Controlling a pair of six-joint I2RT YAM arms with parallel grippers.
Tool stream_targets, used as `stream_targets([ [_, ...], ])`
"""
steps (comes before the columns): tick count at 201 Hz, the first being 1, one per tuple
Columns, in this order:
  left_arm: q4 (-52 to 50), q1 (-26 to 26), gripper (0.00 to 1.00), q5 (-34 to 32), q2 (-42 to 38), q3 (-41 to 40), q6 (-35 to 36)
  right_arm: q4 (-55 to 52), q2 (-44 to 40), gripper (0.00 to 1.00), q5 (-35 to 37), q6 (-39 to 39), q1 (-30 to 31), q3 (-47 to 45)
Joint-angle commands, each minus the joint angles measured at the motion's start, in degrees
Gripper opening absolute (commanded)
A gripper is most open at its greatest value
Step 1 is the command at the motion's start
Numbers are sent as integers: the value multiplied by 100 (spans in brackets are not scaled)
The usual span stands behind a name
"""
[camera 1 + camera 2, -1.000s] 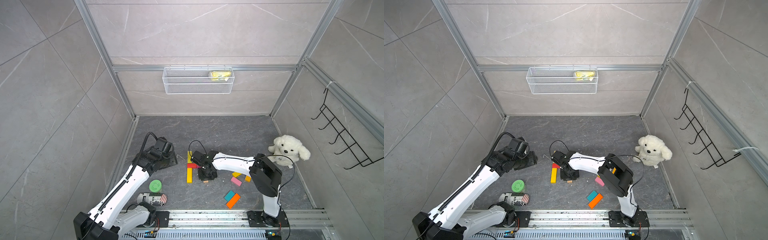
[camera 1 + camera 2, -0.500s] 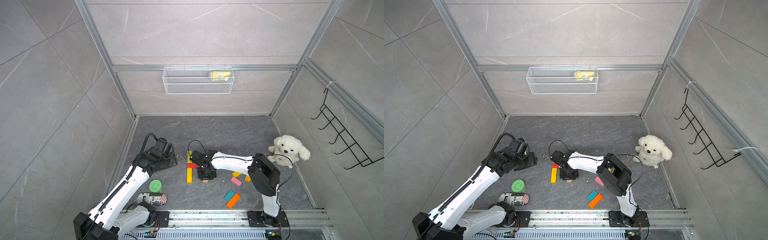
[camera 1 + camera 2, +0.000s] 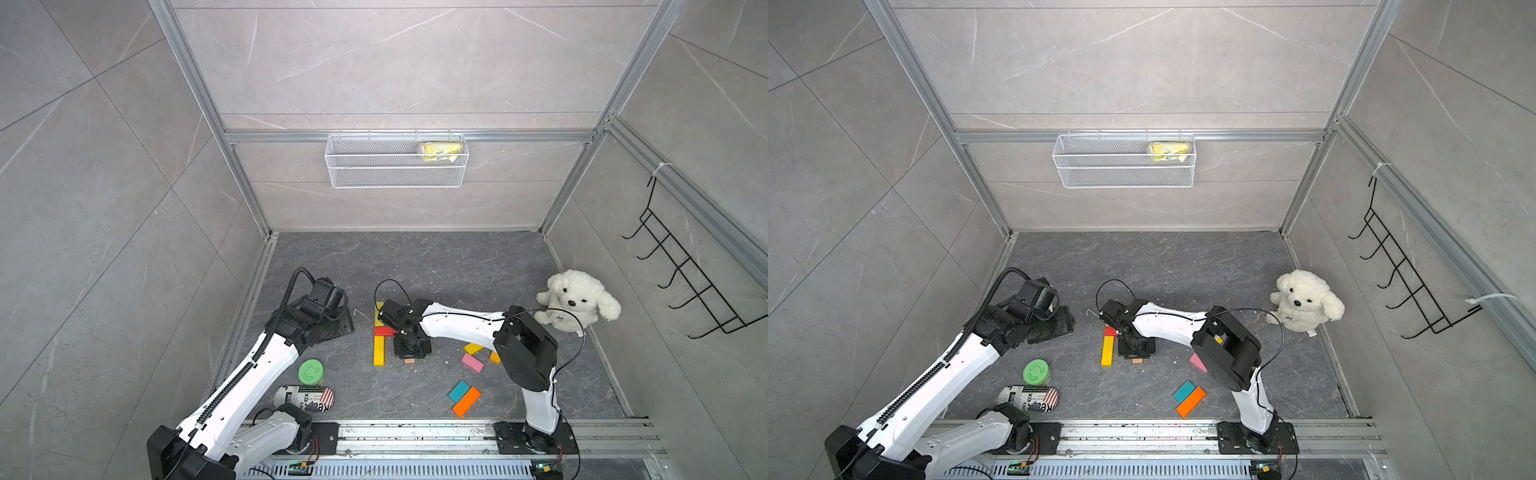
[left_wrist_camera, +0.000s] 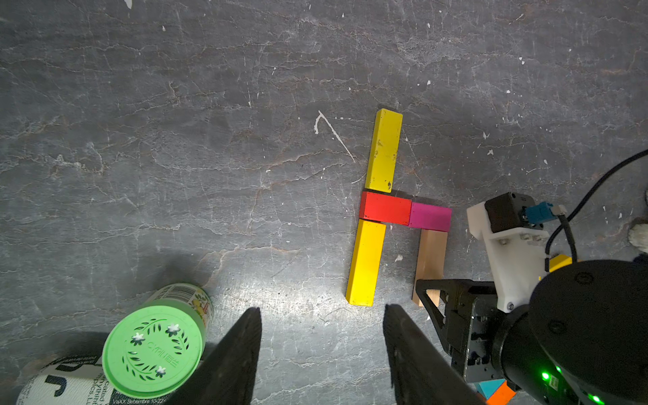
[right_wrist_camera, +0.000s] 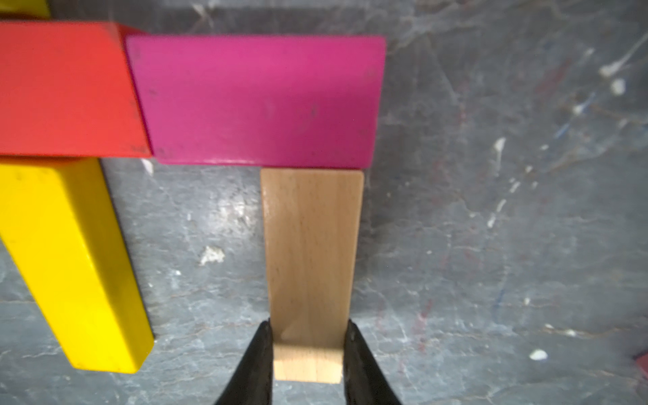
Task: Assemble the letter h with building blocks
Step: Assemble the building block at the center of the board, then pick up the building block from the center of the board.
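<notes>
**Top views:** In both top views the right hand (image 3: 409, 356) is reaching down at the foot of the letter. It is covering most of the tan block (image 3: 409, 360). Beside it, a long yellow block (image 3: 378, 351) and a red block (image 3: 383, 331) are lying in line on the counter (image 3: 415, 266). A second yellow block (image 3: 378, 308) is showing past the arm. Five spares are lying well apart from the letter: one pink block (image 3: 472, 363), two amber blocks (image 3: 473, 348), and one teal block (image 3: 459, 391) touching one orange block (image 3: 466, 402). The left hand (image 3: 340, 328) is hovering off to the side, near one green jar (image 3: 311, 371) and one printed can (image 3: 305, 399).

**Left wrist view:** The h is reading whole. The two yellow blocks and the red block (image 4: 385, 207) are forming the stem. The red block and one magenta block (image 4: 430, 217) are forming the bar. The tan block (image 4: 430, 259) is lying under the magenta block as the short leg. The left hand (image 4: 322, 308) is holding its jaws partly apart, with nothing between them.

**Right wrist view:** The right hand (image 5: 308, 329) is gripping the near end of the tan block (image 5: 312, 245), one finger on each side. The block's far end is touching the magenta block (image 5: 259, 101).

**Progress:** Five of the ten blocks are sitting in the letter. By the look of it, all that remains is for the right hand to let go and draw clear.
</notes>
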Motion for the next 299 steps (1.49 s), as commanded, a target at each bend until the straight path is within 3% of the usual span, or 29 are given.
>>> stream_targets([
  [1, 73, 45, 61, 48, -137, 2, 160, -168, 106, 29, 83, 37, -4, 154],
  [84, 91, 40, 61, 80, -110, -7, 177, -171, -9, 33, 155, 251, -7, 58],
  [119, 64, 44, 61, 74, -127, 24, 185, -160, -22, 59, 106, 235, -9, 63],
  [165, -45, 43, 61, 121, -135, 250, 195, -341, -741, 63, 419, 155, 8, -34],
  [190, -148, 45, 61, 87, -156, 487, 221, -705, -1461, 66, 1044, 110, -63, -375],
  [215, -173, 39, 63, 88, -171, 658, 236, -1055, -2258, 67, 1413, -9, -689, -1046],
  [238, -128, 40, 63, 100, -124, 731, 252, -900, -2713, 67, 1168, -148, -1557, -1777],
  [299, -41, 46, 64, 177, -35, 603, 250, -6, -2648, 71, 690, 355, -2537, -2601],
])
